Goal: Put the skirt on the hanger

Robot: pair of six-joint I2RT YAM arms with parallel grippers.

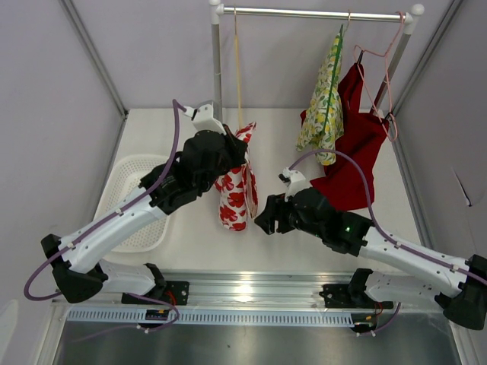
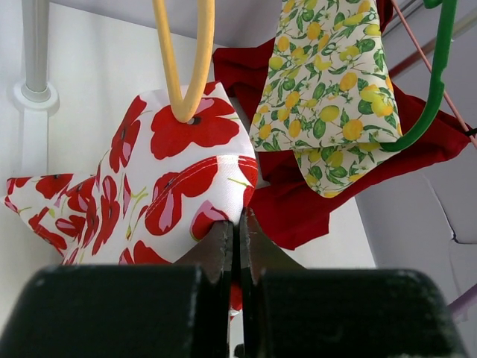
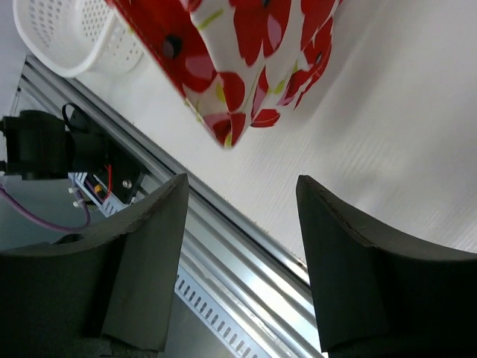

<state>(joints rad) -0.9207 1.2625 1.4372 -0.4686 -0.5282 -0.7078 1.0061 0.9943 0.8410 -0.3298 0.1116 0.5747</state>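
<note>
The left pincer [image 2: 237, 227] is pinched tight on a fold of the white skirt with red poppy print [image 2: 186, 179], which hangs in the air at the bottom loop of the yellow plastic hanger [image 2: 185, 67], under the metal rail [image 1: 319, 13]. The right pincer [image 3: 242, 183] gapes wide with nothing in it, just beside the skirt's lower hem, above the white bench [image 1: 304, 236].

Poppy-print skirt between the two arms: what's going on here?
The left gripper is shut on a fold of the poppy-print skirt, just below the yellow hanger, whose lower end meets the skirt's top. The right gripper is open near the skirt's bottom corner, not touching it. A lemon-print garment and a red garment hang on the rail behind. A white basket sits at the left.
</note>
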